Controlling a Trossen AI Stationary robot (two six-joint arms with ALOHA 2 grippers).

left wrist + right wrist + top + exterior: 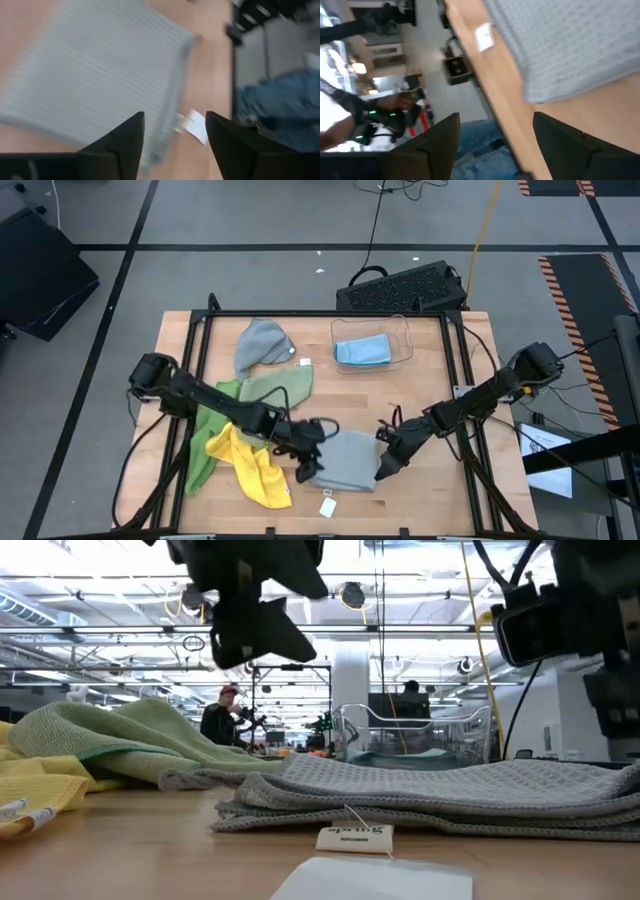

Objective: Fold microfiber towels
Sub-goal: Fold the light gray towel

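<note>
Lower centre of high view: your L gripper (312, 463) and R gripper (388, 460) flank folded grey towel (348, 460), fingers apart on both, nothing held.

folded towel (345, 460) at front edge, btwn both tools, bin (372, 343) behind.

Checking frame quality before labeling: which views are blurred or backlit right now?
High view: sharp, evenly lit. Low view: bright ceiling lights behind, both arms in silhouette; folded grey towel sharp, white tag nearest the lens soft. Left wrist view: motion blur smears the grey towel's weave, left gripper open. Right wrist view: blurred throughout, right gripper open.
</note>
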